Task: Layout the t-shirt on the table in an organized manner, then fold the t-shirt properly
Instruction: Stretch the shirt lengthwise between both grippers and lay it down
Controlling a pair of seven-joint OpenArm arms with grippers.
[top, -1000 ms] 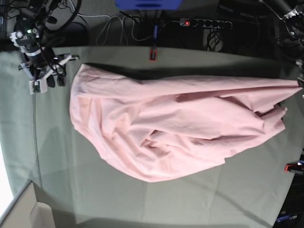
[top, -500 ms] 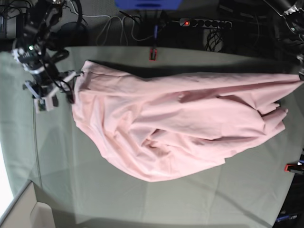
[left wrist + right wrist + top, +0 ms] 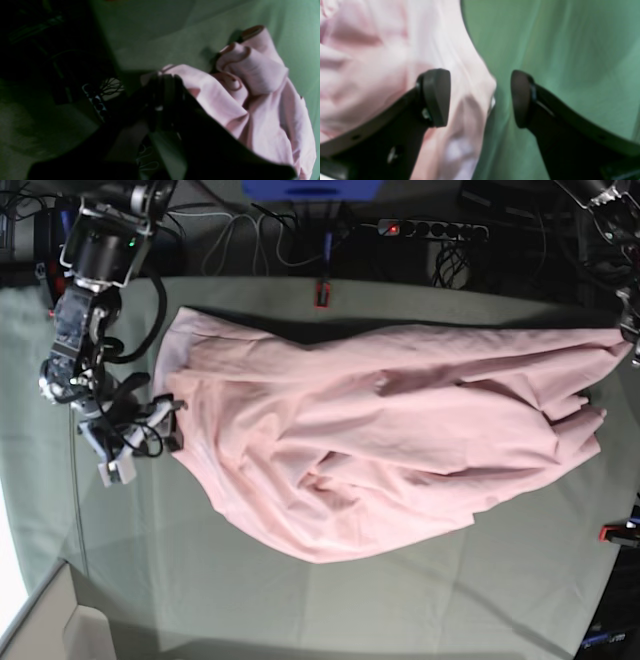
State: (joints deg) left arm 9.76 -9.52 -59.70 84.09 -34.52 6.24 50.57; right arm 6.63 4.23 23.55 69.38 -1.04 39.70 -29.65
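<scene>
In your left wrist view, the left claw [image 3: 163, 86] is pressed together on a gathered edge of the one light pink cotton t-shirt [image 3: 260, 100], whose rolled folds bunch over the pale grey-green cloth-covered surface [image 3: 155, 37]; in your right wrist view, the right claw [image 3: 480, 97] is spread wide, one black finger [image 3: 436, 96] over the pink fabric, the other above bare green cloth, nothing pinched between them; in your base view, one t-shirt [image 3: 400, 440] lies crumpled across the surface [image 3: 300, 610], the right claw [image 3: 150, 435] at its one edge; two red clamps [image 3: 321, 293] show at the surface's edges.
</scene>
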